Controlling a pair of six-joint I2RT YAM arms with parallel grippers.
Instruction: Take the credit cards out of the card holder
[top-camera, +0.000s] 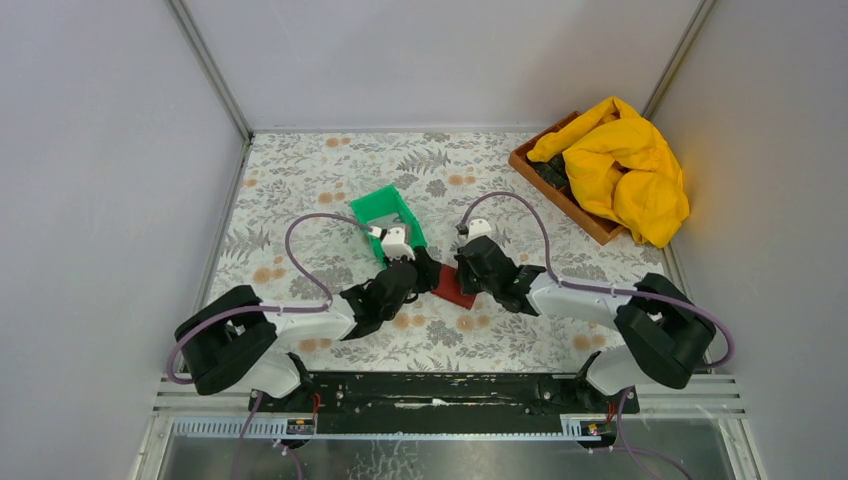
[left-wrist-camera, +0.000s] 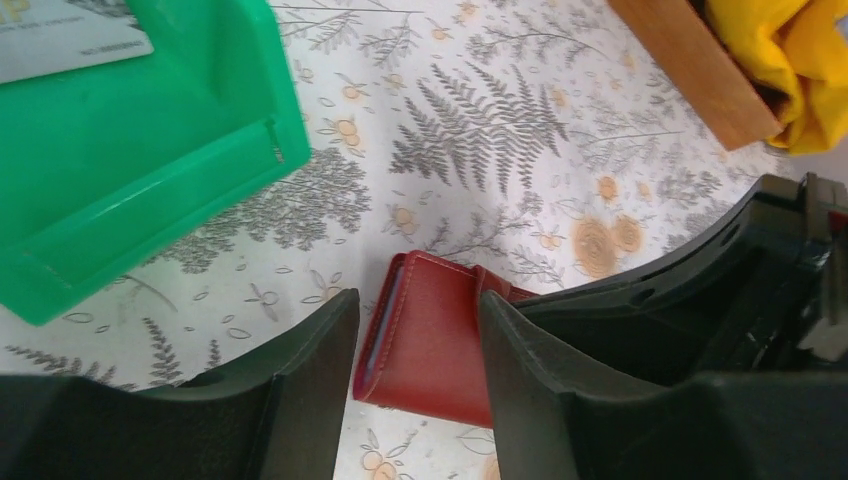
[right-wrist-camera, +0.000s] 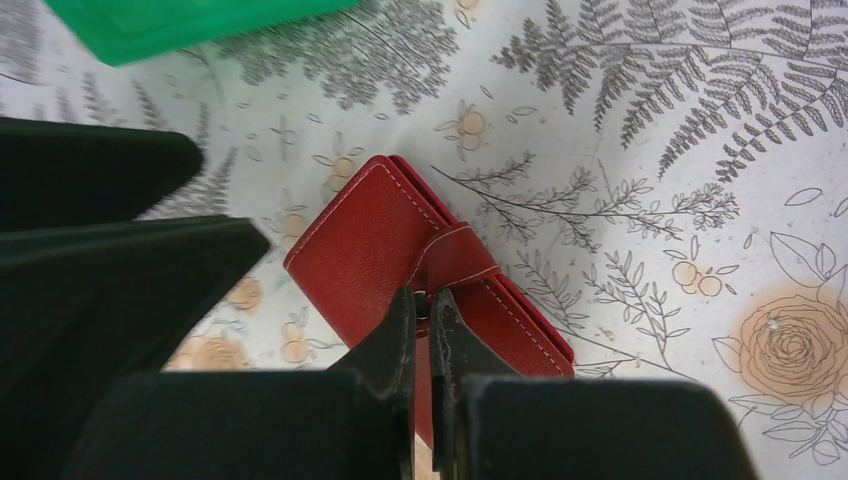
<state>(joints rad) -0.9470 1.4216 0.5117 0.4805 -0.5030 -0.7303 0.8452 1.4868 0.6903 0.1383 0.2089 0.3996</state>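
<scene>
Top view: card holder (top-camera: 452, 288), dark red, folded shut, flat on tabletop (top-camera: 300, 180) between left tool (top-camera: 424, 272) and right tool (top-camera: 467, 274); equally near both. Green bin (top-camera: 392, 214) just behind left tool.
Left wrist: jaws parted astride card holder; gripping or merely straddling, cannot tell. Pale card (left-wrist-camera: 70, 40) in bin.
Right wrist: clenched on card holder's strap (right-wrist-camera: 455, 258); long edge diagonal. Unobstructed.

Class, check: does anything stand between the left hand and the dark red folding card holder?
Nothing visible does. The dark red folding card holder shows between the fingers of the open left hand; the right hand, shut on its strap, is on the opposite side.
</scene>
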